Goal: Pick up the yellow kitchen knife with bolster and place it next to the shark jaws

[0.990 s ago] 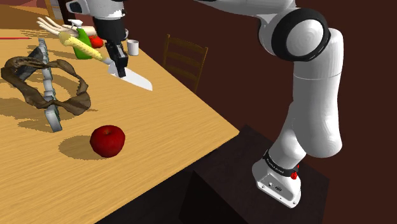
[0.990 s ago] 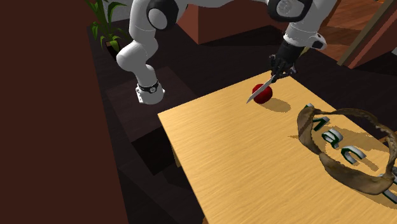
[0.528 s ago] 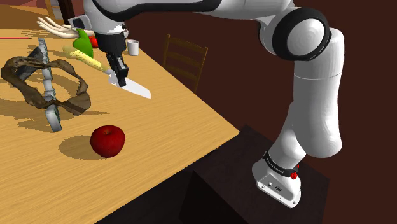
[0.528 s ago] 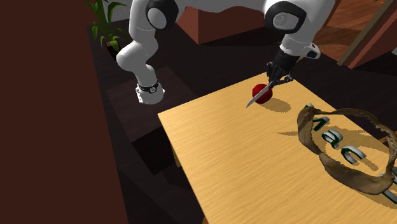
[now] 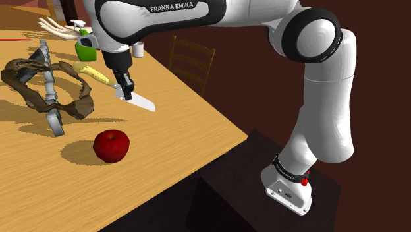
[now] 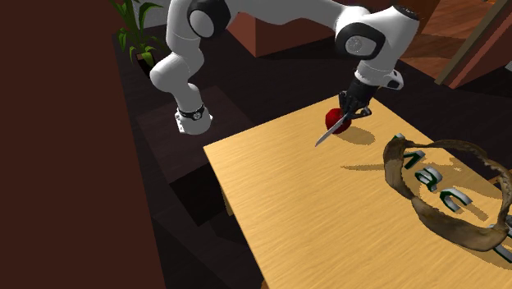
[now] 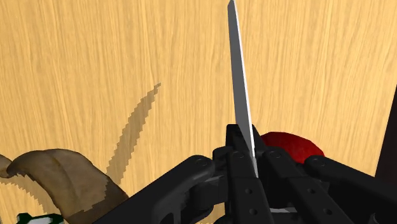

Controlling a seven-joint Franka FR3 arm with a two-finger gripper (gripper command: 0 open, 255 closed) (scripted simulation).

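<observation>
Right, the pincer (image 5: 125,87) is clamped on the knife (image 5: 139,101), one black finger on each flat of it, about where blade meets handle. In the shoulder view the yellow handle sticks out of the pincer on the side twd the shark jaws (image 5: 78,99), and the pale blade runs out the other side w/ its tip angled down at the table (image 5: 171,125). The knife is off the wood, and its shadow lies on the table below.

Wrist view: blade (image 7: 238,83) seen edge-on, running straight out from between the closed pincer (image 7: 249,162). A red apple (image 7: 289,143) peeks out from behind one finger, and the brown curve of the jaws (image 7: 63,175) shows on the other finger's side, apart from the knife.

Second exterior view: pincer (image 6: 354,105) hangs just above the apple (image 6: 338,120), and the blade (image 6: 326,134) points down and away from the jaws (image 6: 427,209), which lie flat on the table (image 6: 287,213) – off to the right of the pincer, not touching it.

In the shoulder view the apple (image 5: 110,145) sits on the table below the pincer, twd the camera. Past the pincer at the table's far end are a green bottle (image 5: 85,47) and a white cup (image 5: 137,48); a wooden chair (image 5: 191,59) stands beyond the edge
</observation>
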